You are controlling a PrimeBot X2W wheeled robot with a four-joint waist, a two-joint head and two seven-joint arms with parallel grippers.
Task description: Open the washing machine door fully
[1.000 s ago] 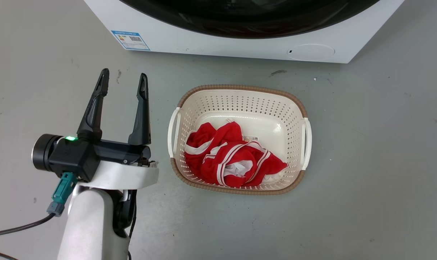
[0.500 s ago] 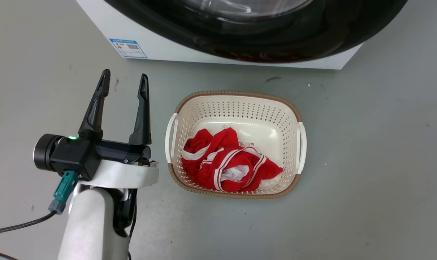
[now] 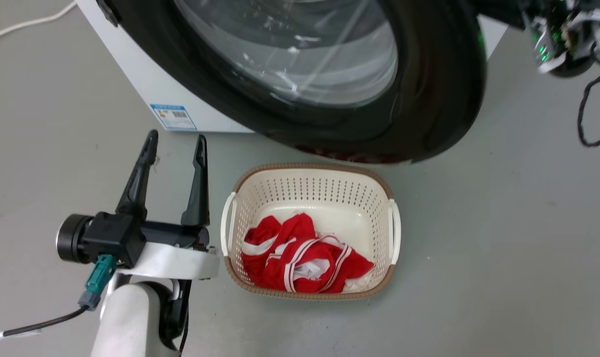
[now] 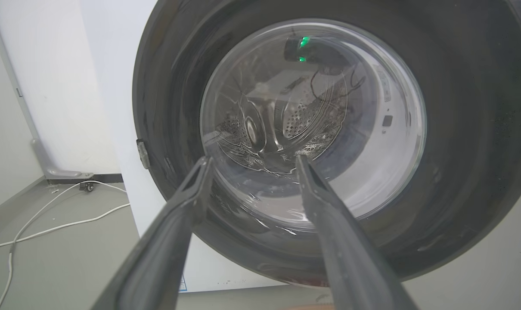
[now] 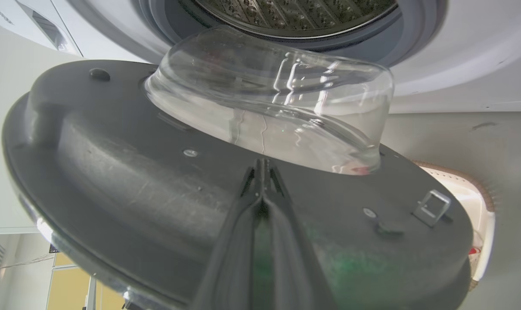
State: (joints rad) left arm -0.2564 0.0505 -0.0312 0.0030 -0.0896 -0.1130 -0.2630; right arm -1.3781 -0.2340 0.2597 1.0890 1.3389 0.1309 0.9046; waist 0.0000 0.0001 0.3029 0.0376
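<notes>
The large round washing machine door (image 3: pixel 429 99), a glossy black ring around a clear domed glass bowl, is standing swung out from the big white front-loading washing machine (image 3: pixel 151 84). In the head view its lower edge is hanging near the far rim of a cream perforated plastic laundry basket (image 3: pixel 310 171) with a brown woven border. The basket is sitting on the grey floor (image 3: pixel 478 248) in front of the machine, holding a crumpled red garment with white stripes (image 3: pixel 300 258). The left gripper (image 3: pixel 176 138) is hovering over the floor just left of the basket, its two dark fingers spread apart and holding nothing. In the right wrist view the right gripper (image 5: pixel 262 165) is showing its fingers pressed together, the tips at the door's grey inner face just below the glass bowl; whether they are touching it cannot be told. Beyond the door, the perforated steel drum (image 5: pixel 295 13) is lying exposed.
</notes>
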